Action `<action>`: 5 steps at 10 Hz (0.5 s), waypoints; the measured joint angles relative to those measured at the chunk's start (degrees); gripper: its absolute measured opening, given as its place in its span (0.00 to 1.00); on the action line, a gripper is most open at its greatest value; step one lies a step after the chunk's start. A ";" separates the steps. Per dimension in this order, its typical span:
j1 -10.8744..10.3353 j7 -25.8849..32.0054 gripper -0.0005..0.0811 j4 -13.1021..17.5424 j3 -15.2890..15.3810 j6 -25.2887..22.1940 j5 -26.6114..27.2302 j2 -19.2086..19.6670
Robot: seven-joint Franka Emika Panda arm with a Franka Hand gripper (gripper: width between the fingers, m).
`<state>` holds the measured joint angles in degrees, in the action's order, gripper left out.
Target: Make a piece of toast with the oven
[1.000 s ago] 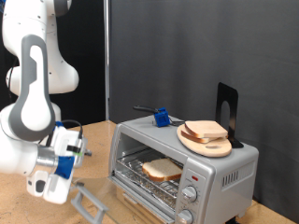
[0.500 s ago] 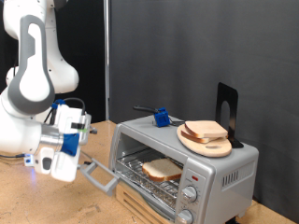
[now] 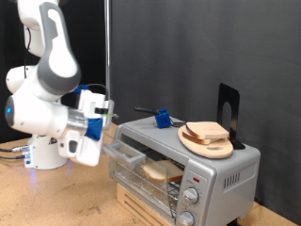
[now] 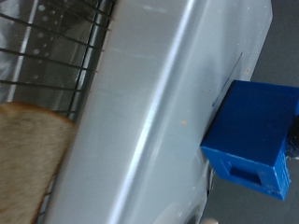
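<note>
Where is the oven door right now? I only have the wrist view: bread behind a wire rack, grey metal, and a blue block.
Observer: In the exterior view the oven door is raised nearly shut, with the gripper at its top edge.
Operator: Is the slice I see inside the oven?
Observer: Yes, the piece of toast lies on the rack behind the glass.
Operator: What is that blue block?
Observer: The blue block sits on the oven's top, beside a round wooden board carrying more bread slices.

Even indoor light, blurred wrist close-up
</note>
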<state>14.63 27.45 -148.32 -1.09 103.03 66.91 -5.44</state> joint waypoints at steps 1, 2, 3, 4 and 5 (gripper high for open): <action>-1.14 -1.55 0.99 -0.51 1.73 1.57 1.12 -1.00; -2.24 -2.76 0.99 -1.00 3.34 2.70 2.62 -1.98; -2.94 -3.51 0.99 -1.56 4.50 4.13 3.65 -3.01; -2.91 -3.73 0.99 -2.40 4.65 4.69 4.12 -4.17; -2.73 -3.73 0.99 -3.57 4.48 4.61 4.29 -5.45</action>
<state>11.90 23.72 -151.89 3.39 107.63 71.20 -10.89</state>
